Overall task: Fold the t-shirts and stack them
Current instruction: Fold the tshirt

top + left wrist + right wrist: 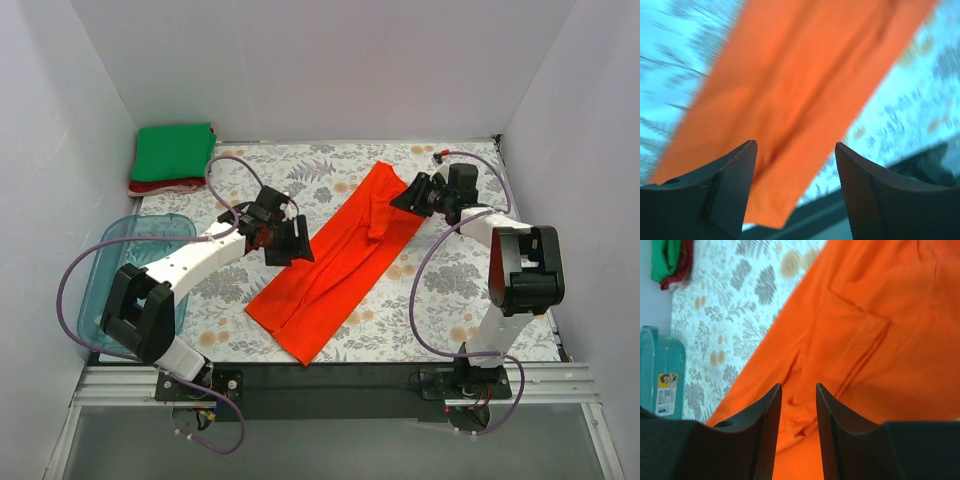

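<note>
The orange-red t-shirt lies folded into a long strip, running diagonally across the floral tablecloth; it also shows in the left wrist view and the right wrist view. My left gripper is open and empty at the strip's left edge, just above it. My right gripper hovers over the strip's far end with its jaws a little apart and nothing between them. The green t-shirt lies folded on the dark red t-shirt at the back left corner.
A clear blue plastic tub stands at the left edge beside the left arm, and shows in the right wrist view. White walls enclose the table on three sides. The black base rail runs along the near edge.
</note>
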Available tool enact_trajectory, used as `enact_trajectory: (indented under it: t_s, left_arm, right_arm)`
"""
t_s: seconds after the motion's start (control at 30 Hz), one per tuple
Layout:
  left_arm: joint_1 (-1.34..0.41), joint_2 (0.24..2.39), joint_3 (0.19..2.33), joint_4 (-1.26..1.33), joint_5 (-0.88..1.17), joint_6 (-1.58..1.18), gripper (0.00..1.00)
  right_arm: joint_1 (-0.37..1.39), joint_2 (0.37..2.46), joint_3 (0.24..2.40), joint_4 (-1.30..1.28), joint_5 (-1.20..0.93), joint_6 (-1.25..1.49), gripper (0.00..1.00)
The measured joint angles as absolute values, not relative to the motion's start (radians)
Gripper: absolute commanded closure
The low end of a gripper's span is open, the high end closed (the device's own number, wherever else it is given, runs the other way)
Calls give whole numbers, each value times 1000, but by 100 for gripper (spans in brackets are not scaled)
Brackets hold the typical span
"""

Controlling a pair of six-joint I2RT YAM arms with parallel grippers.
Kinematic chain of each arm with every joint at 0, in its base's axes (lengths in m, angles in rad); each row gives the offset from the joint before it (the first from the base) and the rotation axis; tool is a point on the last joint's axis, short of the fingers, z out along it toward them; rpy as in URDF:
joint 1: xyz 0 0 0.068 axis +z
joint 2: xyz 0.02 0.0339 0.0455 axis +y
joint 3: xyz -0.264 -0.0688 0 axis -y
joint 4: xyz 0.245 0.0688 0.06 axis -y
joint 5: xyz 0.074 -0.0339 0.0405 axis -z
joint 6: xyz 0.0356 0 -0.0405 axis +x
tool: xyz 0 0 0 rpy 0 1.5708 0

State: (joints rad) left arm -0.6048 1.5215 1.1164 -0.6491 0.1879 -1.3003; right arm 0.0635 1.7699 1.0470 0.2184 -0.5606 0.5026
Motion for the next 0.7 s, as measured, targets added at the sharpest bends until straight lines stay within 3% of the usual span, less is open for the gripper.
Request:
enact_trajectory:
  t_s: [0.13, 0.37, 0.7]
  left_arm:
    - [-515, 1599, 1108, -608, 141, -1271, 52]
    - [-506, 1760, 1073, -579, 147, -1250, 67]
    - [-579, 1811, 1073, -498, 327, -1315, 71]
  right_arm:
    - [77, 1793, 999, 201, -523, 524, 63]
    - [75, 1937, 1049, 199, -488, 525, 65]
    - [51, 2263, 1459, 207, -621, 543, 64]
